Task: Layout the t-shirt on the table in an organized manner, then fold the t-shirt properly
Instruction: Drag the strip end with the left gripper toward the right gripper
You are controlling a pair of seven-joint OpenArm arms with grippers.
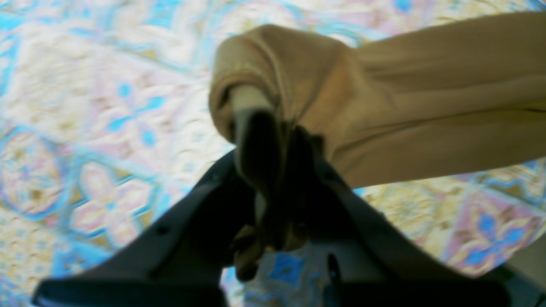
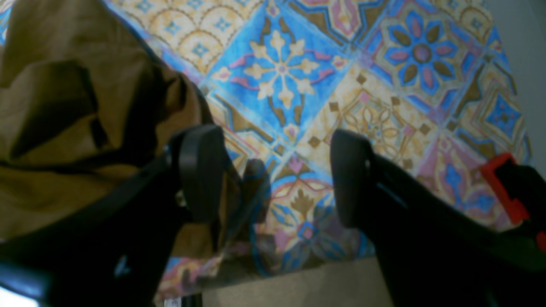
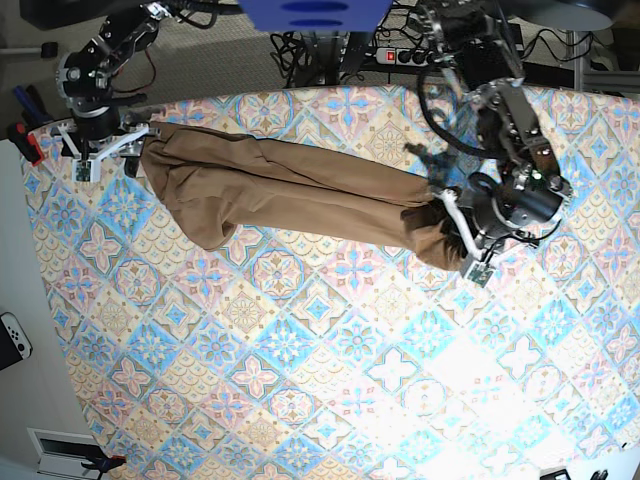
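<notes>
Left hand (image 1: 273,187) clamped on t-shirt (image 1: 426,111); right hand (image 2: 277,175) spread apart, empty.

1. Robotics lab or test room: two robot arms mounted at the table (image 3: 300,400) edge.
2. Tangled cables (image 3: 330,45) and a power strip (image 3: 400,55) on the carpeted floor (image 3: 200,70) behind.
3. Game controller (image 3: 12,338) lying left.
</notes>
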